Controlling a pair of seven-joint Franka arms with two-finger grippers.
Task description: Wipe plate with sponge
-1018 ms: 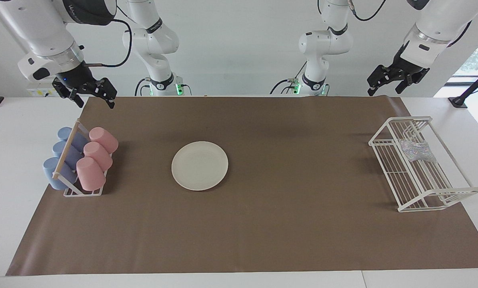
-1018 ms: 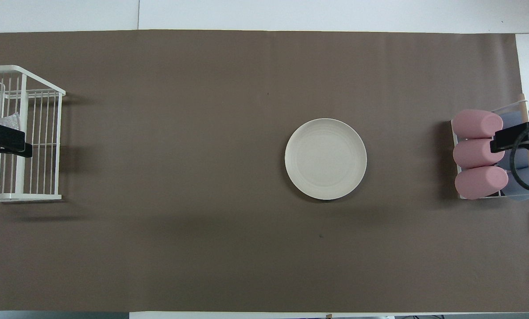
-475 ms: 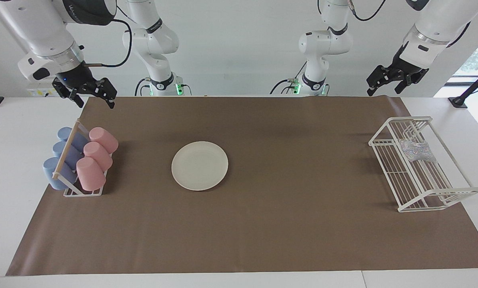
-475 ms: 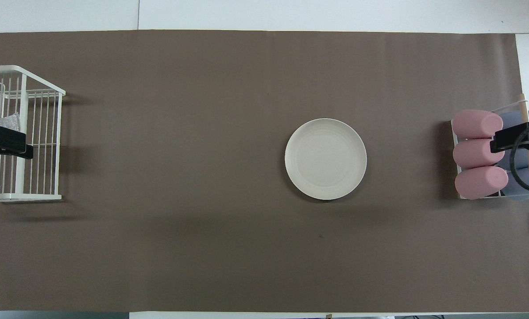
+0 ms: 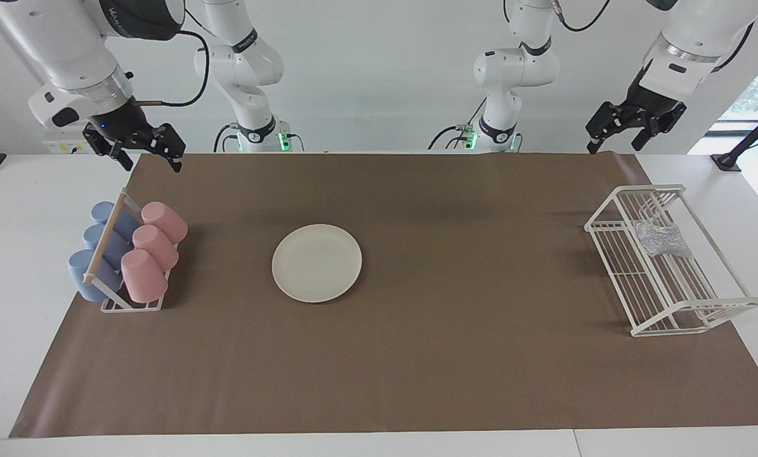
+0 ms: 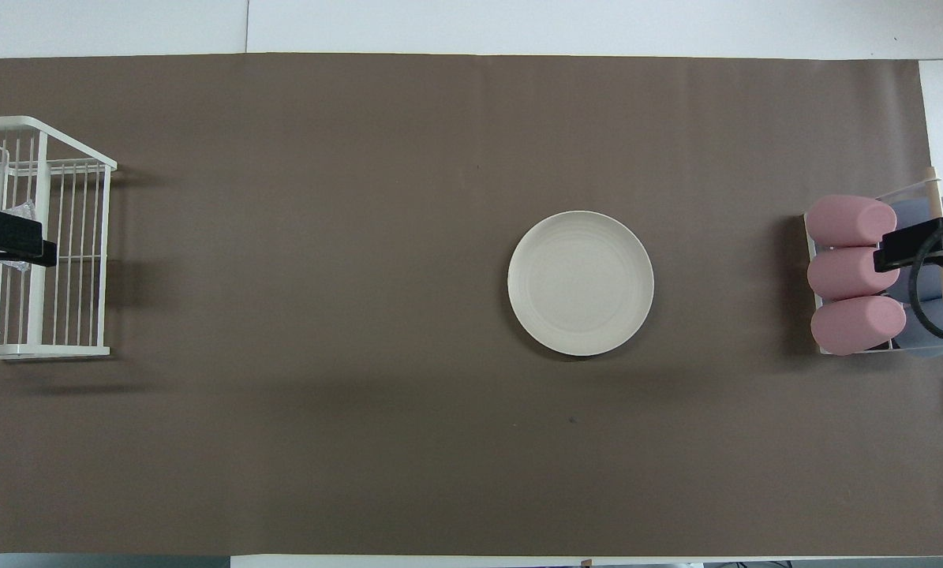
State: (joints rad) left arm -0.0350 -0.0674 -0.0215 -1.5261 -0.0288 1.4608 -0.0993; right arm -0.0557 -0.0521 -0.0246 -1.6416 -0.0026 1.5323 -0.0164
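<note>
Plate (image 5: 316,263) placement: flat on the brown table mat (image 5: 417,355), somewhat toward the right arm's end of the table, with nothing resting on it. Sponge (image 5: 661,238) placement: inside the white wire rack (image 5: 683,314) at the left arm's end of the table, lying on the rack's wire floor in the part nearer the robots, well apart from the plate. Left gripper (image 5: 615,141) position: raised in the air high above the wire rack; its two fingers stand spread apart and hold nothing. In the overhead view the left gripper (image 6: 5,241) overlaps the rack and hides most of the sponge (image 6: 23,210), but the facing view shows it well clear of both. Right gripper (image 5: 147,153) position: raised high over the cup holder (image 5: 131,306), fingers likewise spread and holding nothing. The holder carries three pink cups (image 5: 152,249) and three blue cups (image 5: 97,257) lying tilted against a wooden rail, at the right arm's end of the table.
</note>
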